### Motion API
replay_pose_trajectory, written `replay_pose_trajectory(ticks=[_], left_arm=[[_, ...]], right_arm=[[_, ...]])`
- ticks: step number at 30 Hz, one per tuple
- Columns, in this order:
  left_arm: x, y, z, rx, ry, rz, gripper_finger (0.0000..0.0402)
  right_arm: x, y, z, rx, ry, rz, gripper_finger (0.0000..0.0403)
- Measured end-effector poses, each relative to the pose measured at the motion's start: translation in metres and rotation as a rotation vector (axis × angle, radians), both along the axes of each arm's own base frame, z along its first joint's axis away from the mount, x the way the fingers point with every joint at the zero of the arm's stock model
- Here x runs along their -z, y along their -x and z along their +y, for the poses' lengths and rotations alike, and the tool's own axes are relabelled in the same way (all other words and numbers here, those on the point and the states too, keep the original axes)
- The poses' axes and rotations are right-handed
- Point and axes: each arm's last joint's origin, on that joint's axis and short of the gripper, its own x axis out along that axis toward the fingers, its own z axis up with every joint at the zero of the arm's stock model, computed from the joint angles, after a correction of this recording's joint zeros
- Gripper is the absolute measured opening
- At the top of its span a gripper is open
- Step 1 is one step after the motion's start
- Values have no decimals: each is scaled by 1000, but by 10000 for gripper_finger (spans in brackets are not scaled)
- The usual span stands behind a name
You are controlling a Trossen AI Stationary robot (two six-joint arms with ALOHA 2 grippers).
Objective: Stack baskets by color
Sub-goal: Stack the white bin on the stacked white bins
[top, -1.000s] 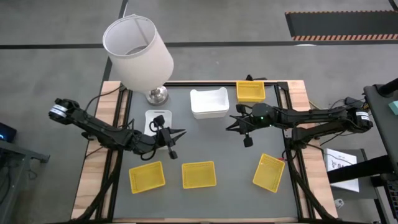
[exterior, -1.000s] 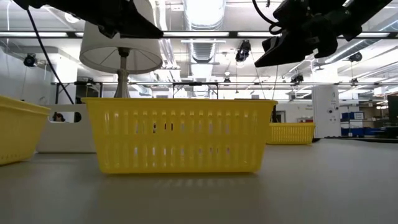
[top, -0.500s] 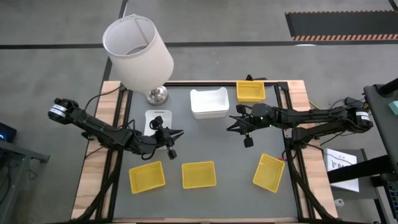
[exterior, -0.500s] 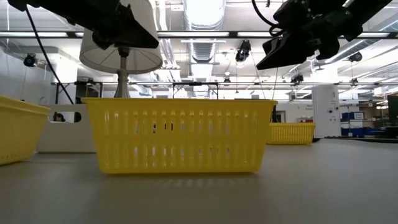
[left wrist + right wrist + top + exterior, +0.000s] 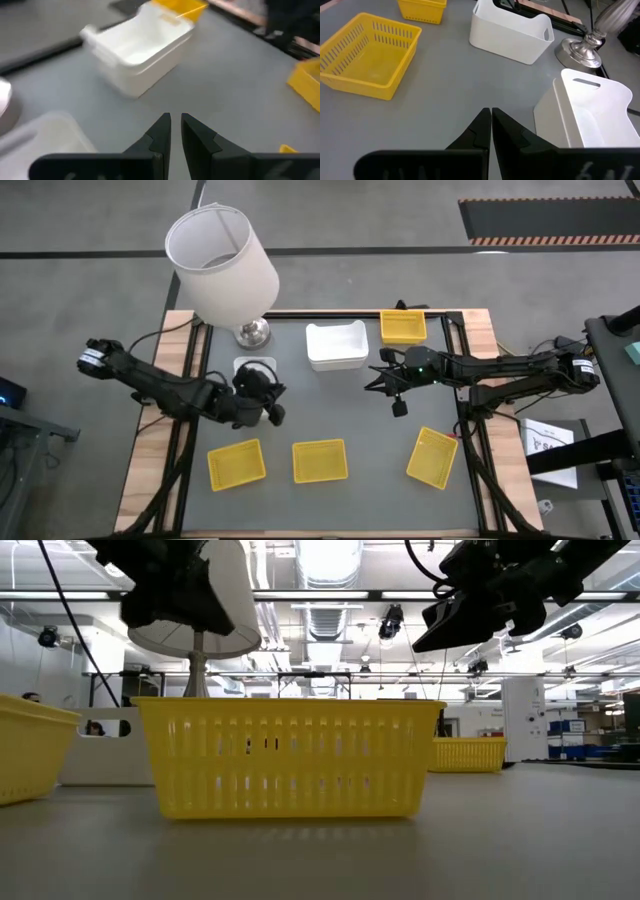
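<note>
Four yellow baskets (image 5: 321,461), two white baskets (image 5: 336,346). Left gripper (image 5: 175,131) at frame centre-left, nearly closed, empty; right gripper (image 5: 490,123) at centre, pressed together, empty.

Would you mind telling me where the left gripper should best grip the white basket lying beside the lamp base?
Probably its handle-cutout end wall, from straight above. The white basket sits upright and open-topped, so a thin rim faces up, and the lamp base crowds one side. The left gripper hangs just beside it.
</note>
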Motion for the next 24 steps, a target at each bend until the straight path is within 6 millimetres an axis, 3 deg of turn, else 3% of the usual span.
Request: replay_pose_trajectory(ticks=[7, 12, 18, 24], left_arm=[[-4, -3, 6, -102, 194, 112, 26], [3, -14, 11, -175, 324, 368, 14], [-9, -29, 11, -196, 309, 496, 3], [-2, -34, 17, -202, 312, 537, 4]], right_arm=[[0, 0, 0, 1, 0, 1, 9], [1, 0, 0, 1, 0, 3, 9], [2, 1, 0, 1, -2, 13, 9], [2, 1, 0, 1, -2, 12, 9]])
